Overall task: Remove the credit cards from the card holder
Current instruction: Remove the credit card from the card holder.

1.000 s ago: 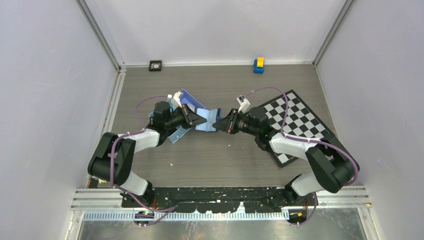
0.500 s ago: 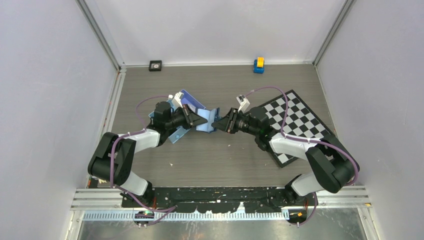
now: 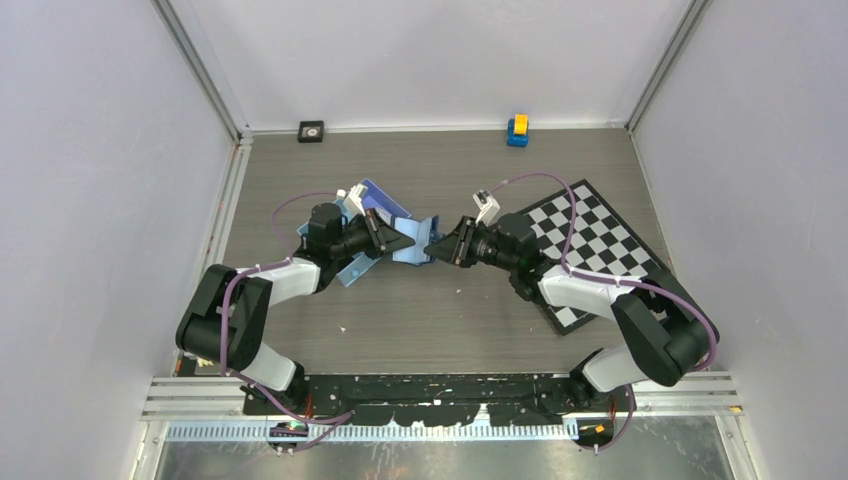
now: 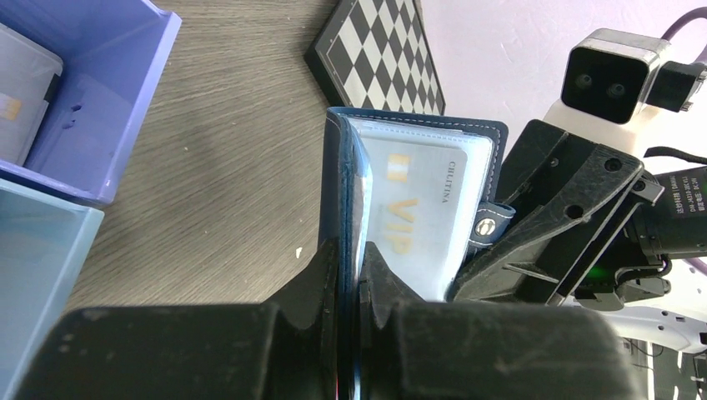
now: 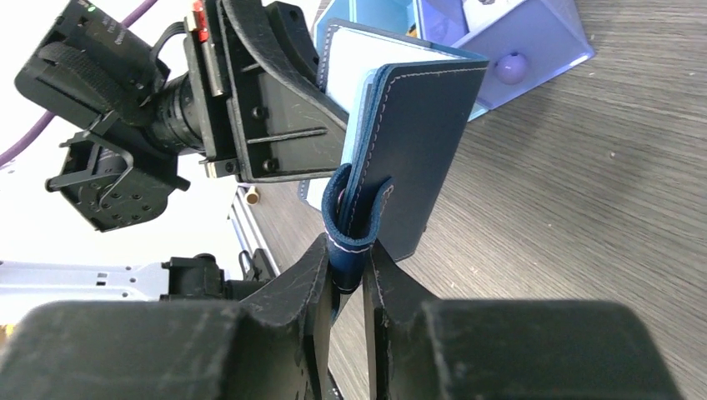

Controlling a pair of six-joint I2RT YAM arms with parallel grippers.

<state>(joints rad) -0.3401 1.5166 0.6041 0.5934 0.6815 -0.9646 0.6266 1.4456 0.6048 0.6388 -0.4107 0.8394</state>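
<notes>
Card holder [image 3: 412, 245] barely shifted, gripped by left pincer [image 4: 350, 254], strap [image 5: 335, 212] pinched by right pincer [image 5: 346, 250]; wood-grain surface [image 3: 450, 320], checkerboard [image 3: 610, 245] at three o'clock, white walls [image 3: 440, 60]

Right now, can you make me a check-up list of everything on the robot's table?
Surface: grey wood-look table, few white specks.
Job's things: card holder held open in the air; VIP card inside.
Clutter: blue tray, checkerboard, yellow-blue toy, small black square.
Fingers: left fingers pinch a cover; right fingers pinch the strap.
Cables: purple cable looping on each arm.
Surroundings: plain walls, metal frame.
</notes>
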